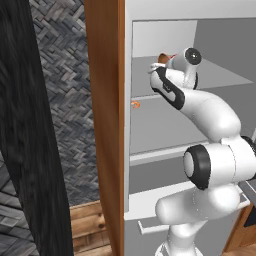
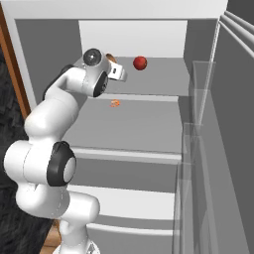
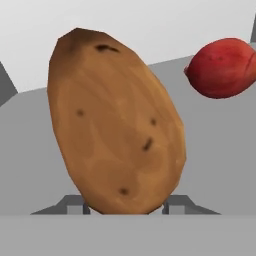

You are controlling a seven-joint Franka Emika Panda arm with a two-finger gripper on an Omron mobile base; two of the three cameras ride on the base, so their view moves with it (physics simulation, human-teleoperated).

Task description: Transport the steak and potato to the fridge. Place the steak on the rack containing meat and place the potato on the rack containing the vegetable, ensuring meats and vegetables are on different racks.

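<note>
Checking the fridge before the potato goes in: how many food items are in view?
3: the potato in the end effector, by the top shelf; the red onion on that shelf; a tiny orange piece on the shelf below. The arm may hide more.

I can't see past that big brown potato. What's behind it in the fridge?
Behind the potato, held in the gripper, lies the grey top shelf with a round red vegetable off to one side, then the white back wall. The shelf directly behind the potato is covered.

Grey herringbone wall (image 1: pixel 62 100) and wooden floor (image 1: pixel 85 225) right of a black post (image 1: pixel 30 150)
</note>
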